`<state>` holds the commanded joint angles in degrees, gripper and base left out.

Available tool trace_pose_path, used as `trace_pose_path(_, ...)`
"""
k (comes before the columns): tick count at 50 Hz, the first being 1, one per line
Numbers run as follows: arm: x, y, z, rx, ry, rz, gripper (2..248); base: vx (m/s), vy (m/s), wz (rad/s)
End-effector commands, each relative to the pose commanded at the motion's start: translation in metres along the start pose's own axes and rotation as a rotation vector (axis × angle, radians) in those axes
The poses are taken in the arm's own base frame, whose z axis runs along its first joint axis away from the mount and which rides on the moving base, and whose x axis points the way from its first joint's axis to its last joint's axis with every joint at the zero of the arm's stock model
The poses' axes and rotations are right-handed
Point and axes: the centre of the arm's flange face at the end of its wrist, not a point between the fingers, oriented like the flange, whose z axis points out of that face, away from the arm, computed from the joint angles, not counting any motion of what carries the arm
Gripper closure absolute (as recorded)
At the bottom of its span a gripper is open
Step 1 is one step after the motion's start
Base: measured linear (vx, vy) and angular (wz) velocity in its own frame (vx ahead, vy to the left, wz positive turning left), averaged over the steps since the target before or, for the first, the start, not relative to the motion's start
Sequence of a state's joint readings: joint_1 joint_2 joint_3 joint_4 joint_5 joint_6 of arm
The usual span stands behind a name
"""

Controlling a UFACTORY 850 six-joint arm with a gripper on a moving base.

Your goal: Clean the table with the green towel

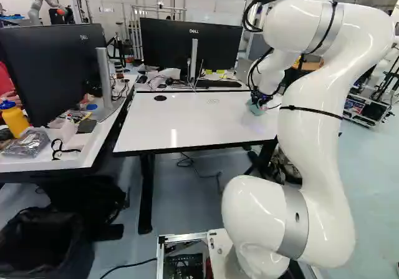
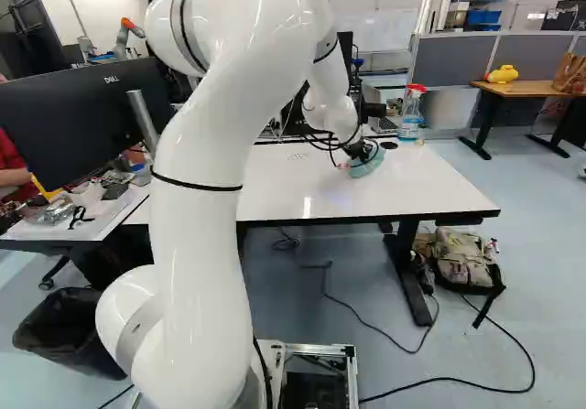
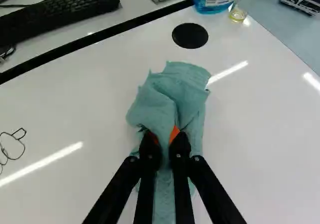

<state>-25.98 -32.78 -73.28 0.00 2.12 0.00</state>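
"Claw [image 2: 361, 153] status?"
"Clenched on the green towel [image 3: 172, 96], which lies bunched on the white counter [image 3: 75, 98]."
"Surroundings, taking the claw's forward as twelve?"
"Black keyboard [image 3: 60, 11] at eleven, past the counter's far edge; spray bottle [image 3: 212, 1] at one, beyond the round grommet [image 3: 190, 35]."

The crumpled cloth towel [image 3: 172, 96] looks soft and matt against the glossy, smooth white tabletop [image 3: 80, 103].
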Motion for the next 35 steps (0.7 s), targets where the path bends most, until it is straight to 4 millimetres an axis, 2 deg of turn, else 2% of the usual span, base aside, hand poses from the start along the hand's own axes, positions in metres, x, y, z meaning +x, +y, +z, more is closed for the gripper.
trace_pose_path(23, 0.028, 0.018, 0.033, -0.018, 0.039, 0.019, 211, 0.000, 0.000, 0.000)
trace_pose_path(35, 0.039, 0.010, 0.047, -0.009, 0.056, 0.010, 211, 0.000, 0.000, 0.000)
